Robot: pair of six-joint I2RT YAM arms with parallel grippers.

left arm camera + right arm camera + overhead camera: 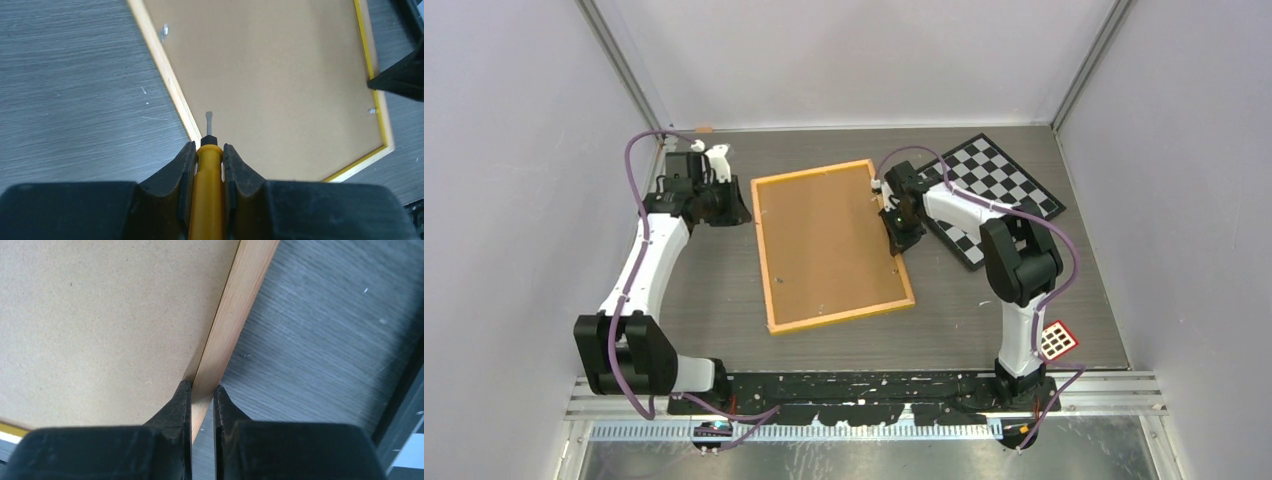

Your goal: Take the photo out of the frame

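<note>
Yellow plastic fills the left gripper [209,152]: its own wrist camera shows both fingers clamped on the handle of a screwdriver [207,190], whose flat metal tip hangs over the left border of the frame [165,75]. Whether the tip touches cannot be told. From above, this gripper [729,205] sits just left of the frame's far-left corner, and the tool cannot be made out there.

The frame [839,318] lies flat in the middle of the grey table [724,300], back upward, slightly turned. Its brown backing board [829,240] covers the whole opening, so the photo shows in no view. The left wrist camera picks out a small metal clip [164,32] by the left border and another by the right border, which the top view barely resolves.

The right gripper [899,240] is at the frame's right border. Only its wrist camera shows the grip: the gripper [201,390] is pinched on the wooden border [235,315], one finger over the board [100,315], the other on the table side.

Partly under that arm lies a checkerboard [999,180], and nearer its base a small red-and-white card [1057,340].
</note>
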